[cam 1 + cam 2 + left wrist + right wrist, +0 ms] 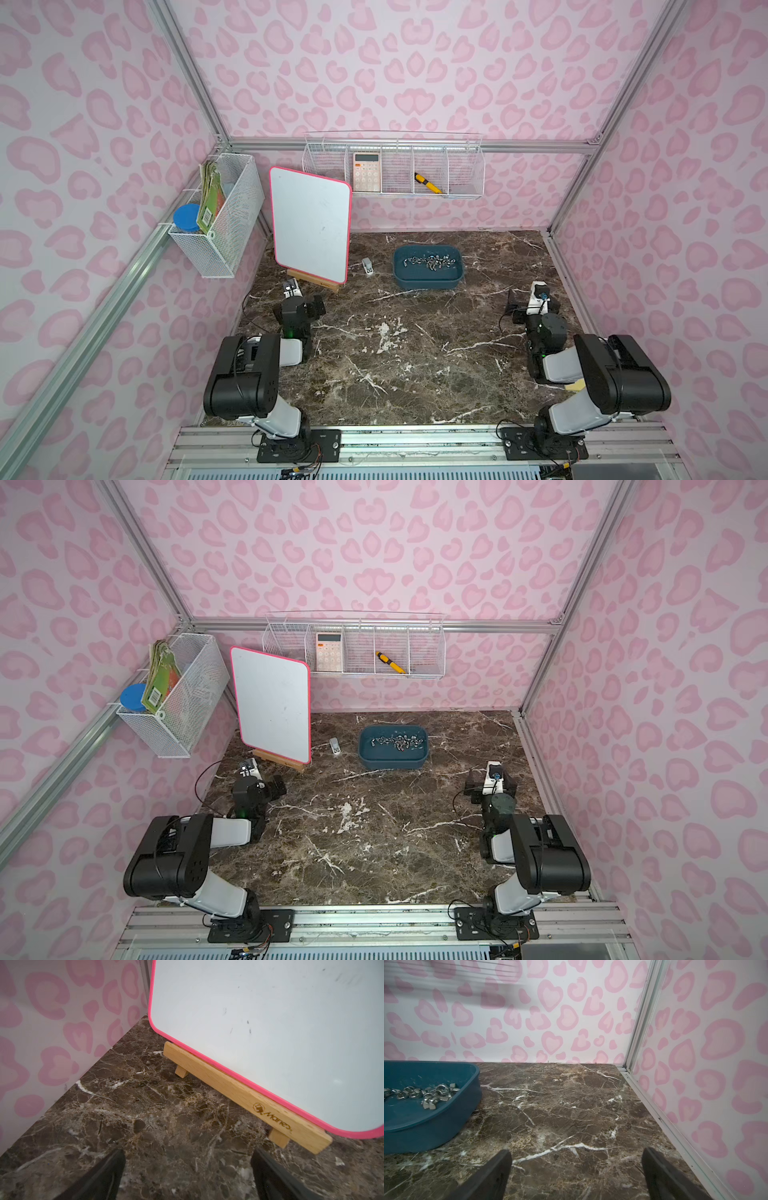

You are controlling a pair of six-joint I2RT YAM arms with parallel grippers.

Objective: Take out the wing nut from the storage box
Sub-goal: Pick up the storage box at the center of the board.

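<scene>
The storage box (428,286) (392,764), a shallow teal-blue tub, sits on the marble table toward the back middle. Several silver wing nuts (430,262) (398,742) lie in a heap along its far side. The right wrist view shows one end of the storage box (425,1138) with wing nuts (428,1095) inside. My right gripper (577,1153) (533,305) hovers low over bare marble, to the right of the box and nearer the front, open and empty. Facing the whiteboard's stand at the left, my left gripper (188,1153) (301,305) is open with nothing between its fingers.
A pink-rimmed whiteboard (309,224) (270,1022) leans on a wooden stand (239,1093) at the back left. A small white stapler-like item (366,266) lies between it and the box. Wire baskets (395,166) (220,216) hang on the walls. The right wall (695,1084) is close.
</scene>
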